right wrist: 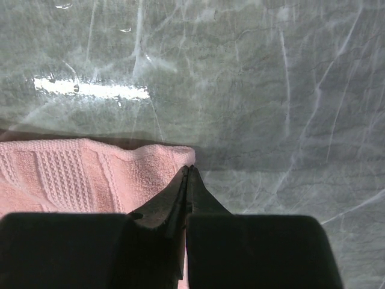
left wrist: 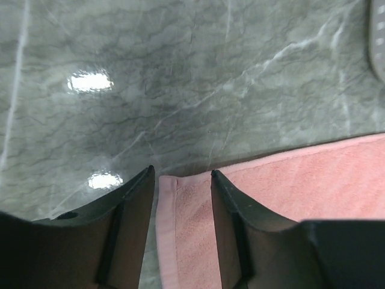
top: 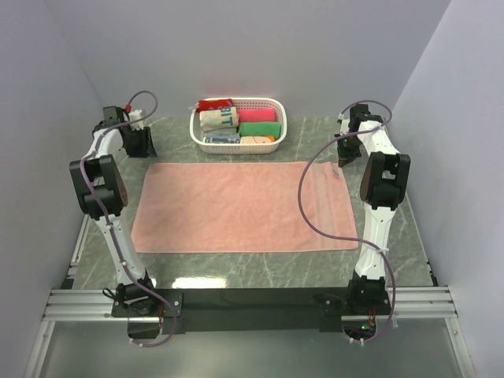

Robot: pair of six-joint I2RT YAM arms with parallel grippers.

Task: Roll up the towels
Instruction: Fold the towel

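The pink towel (top: 244, 206) lies spread flat in the middle of the desk (top: 236, 272), long side running left to right, between the two arms. It looks smooth, with no fold or roll in it.

The left pincer (top: 145, 153) is down at the towel's far left corner. From its wrist camera the left pincer (left wrist: 180, 171) has its jaws released, a clear gap between them, and the hemmed corner of the towel (left wrist: 301, 180) shows in that gap, with grey marble beyond.

The right pincer (top: 341, 165) is at the far right corner. Seen close, the right pincer (right wrist: 189, 168) is clenched, tips pressed together right on the corner of the towel (right wrist: 72, 174). The cloth humps up a little around the tips and throws a shadow along its far edge, so it looks pinched there.

Behind the towel, at the far edge of the desk, stands a white basket (top: 277, 130), near the towel but apart from it. It holds small rolls (top: 258, 129) of cloth in red, green, pink and cream.
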